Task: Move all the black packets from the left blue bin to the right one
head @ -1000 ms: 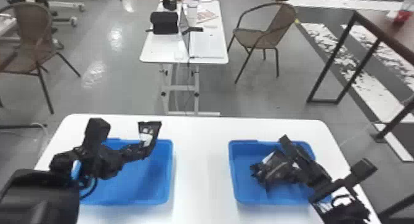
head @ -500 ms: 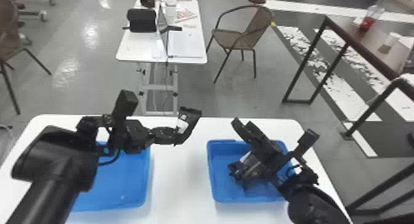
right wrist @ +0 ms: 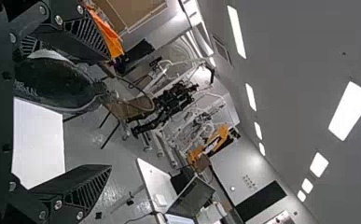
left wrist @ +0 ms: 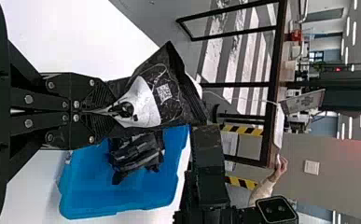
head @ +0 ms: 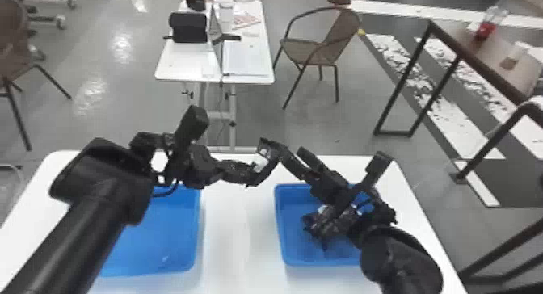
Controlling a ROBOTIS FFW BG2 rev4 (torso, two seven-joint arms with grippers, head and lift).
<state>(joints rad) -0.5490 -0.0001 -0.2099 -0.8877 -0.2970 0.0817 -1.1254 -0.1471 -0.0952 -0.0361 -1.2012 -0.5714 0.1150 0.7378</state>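
A white table [head: 179, 67] stood farther off, bearing a black case [head: 189, 28] and an open laptop [right wrist: 192, 198]; a brown chair [head: 343, 34] was just beside it; another chair [head: 12, 34] stood well apart. A red-filled cup [head: 486, 29] rested on a dark-framed table [head: 495, 59].

Thick, rounded black arms [head: 87, 216], a looping dark cable [head: 167, 194], silvery round screws [left wrist: 28, 99] and ribbed, tapering fingers [right wrist: 73, 189].

no words or numbers are coming out readable. a square patterned code [left wrist: 164, 92] is showing on the black packet [left wrist: 183, 95], just past the tips of the left gripper's [head: 247, 170] fingers, and farther beyond those fingers yellow-and-black warning stripes [left wrist: 242, 129] are marking the background, bearing nothing legible.
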